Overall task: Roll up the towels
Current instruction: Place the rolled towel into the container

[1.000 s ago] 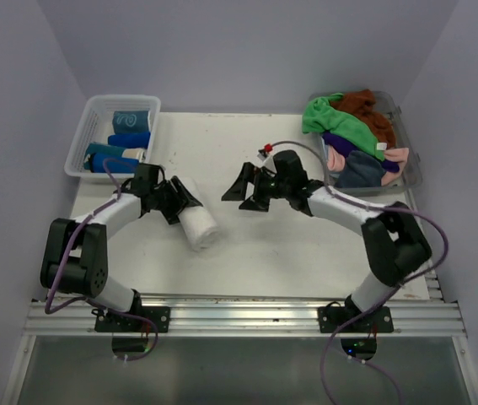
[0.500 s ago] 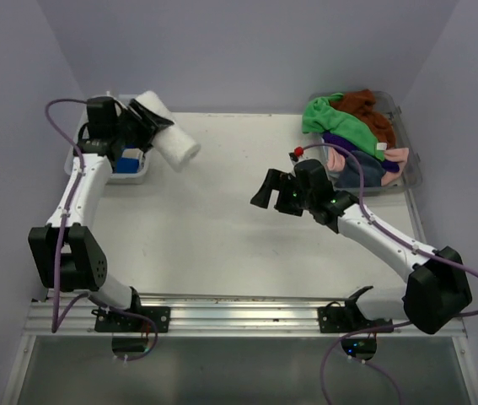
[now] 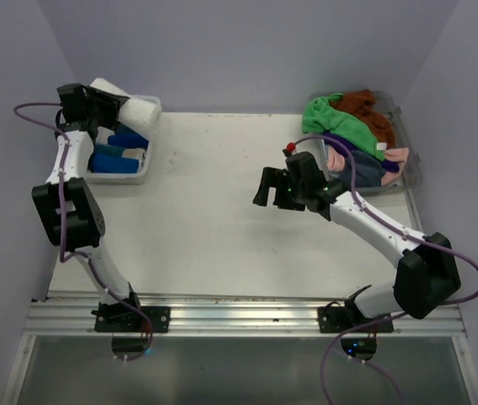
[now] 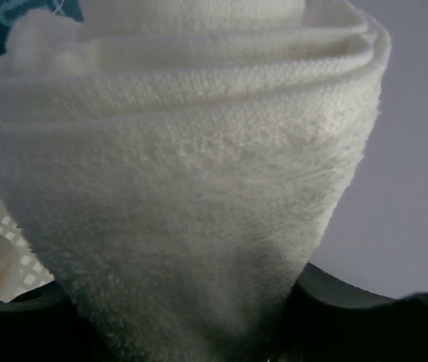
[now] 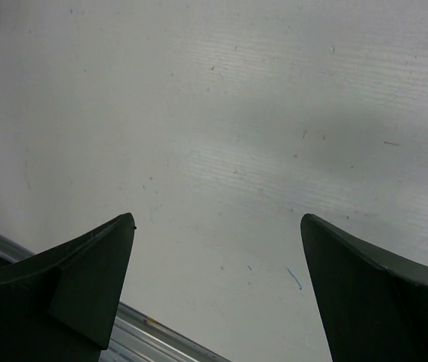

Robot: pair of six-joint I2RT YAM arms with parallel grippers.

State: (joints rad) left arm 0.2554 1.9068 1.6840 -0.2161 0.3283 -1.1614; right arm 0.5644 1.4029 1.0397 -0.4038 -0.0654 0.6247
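Over the white slotted basket (image 3: 122, 177) at ten o'clock, my left gripper (image 3: 112, 103) now pinches the rolled white towel (image 3: 137, 108) carried up from mid-table, so one more roll is nearly stowed, while my right gripper (image 3: 261, 189) hangs spread and empty near centre.
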